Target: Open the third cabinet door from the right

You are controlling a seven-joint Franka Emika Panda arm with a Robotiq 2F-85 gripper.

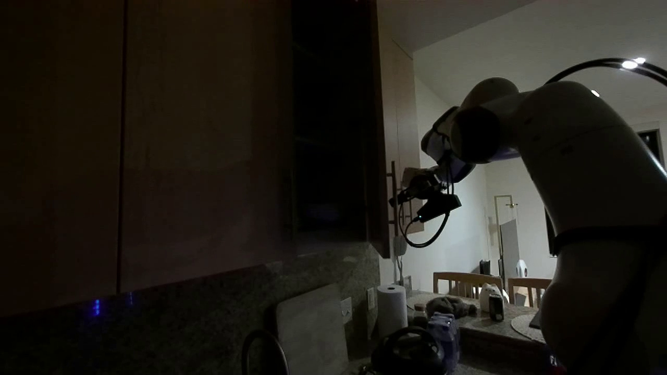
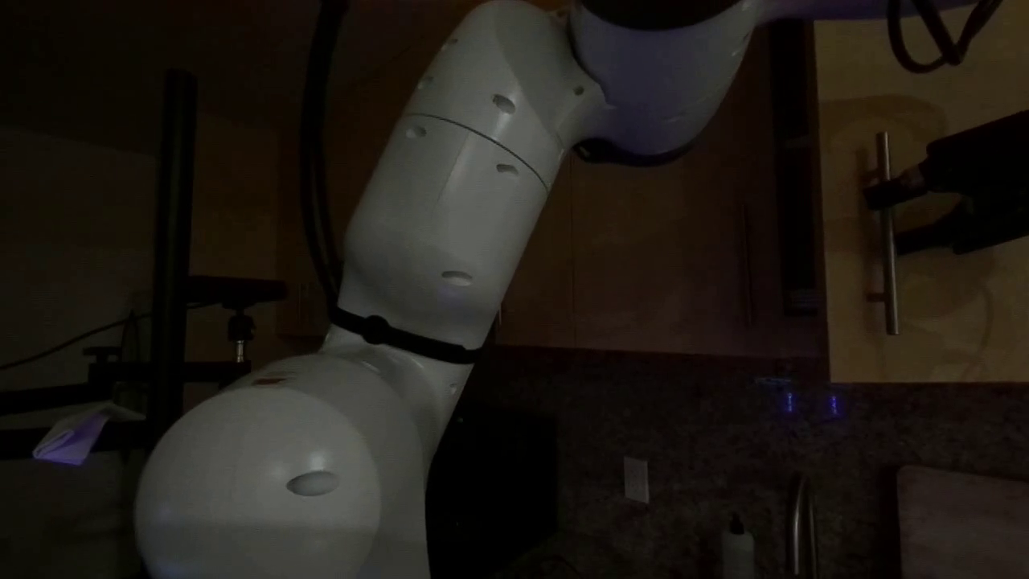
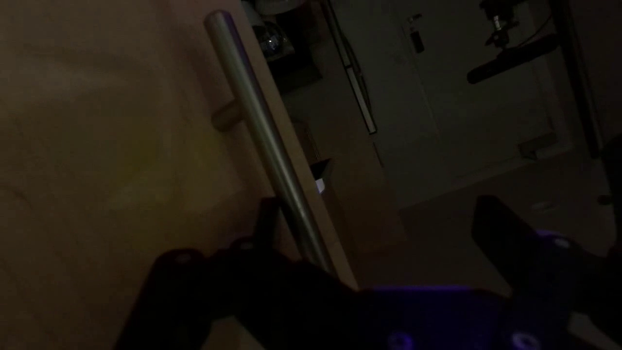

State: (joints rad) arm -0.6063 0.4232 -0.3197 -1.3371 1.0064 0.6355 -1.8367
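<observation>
Cabinet door (image 2: 957, 314), inner side (image 1: 376, 172) in an exterior view only

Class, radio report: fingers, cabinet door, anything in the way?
Fingers apart, one beside the metal handle. Cabinet door open. No blockage seen, but views dark.

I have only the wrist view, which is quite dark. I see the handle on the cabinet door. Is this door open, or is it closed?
Observer: Open. In an exterior view, the cabinet's dark inside shows beside the door.
Operator: The gripper hides one end of the handle from me. Does it extend past the gripper on both sides?
Observer: Yes, both exterior views show it above and below the gripper.
Operator: What stands lower down, outside my picture?
Observer: A paper towel roll, seen in an exterior view.
</observation>
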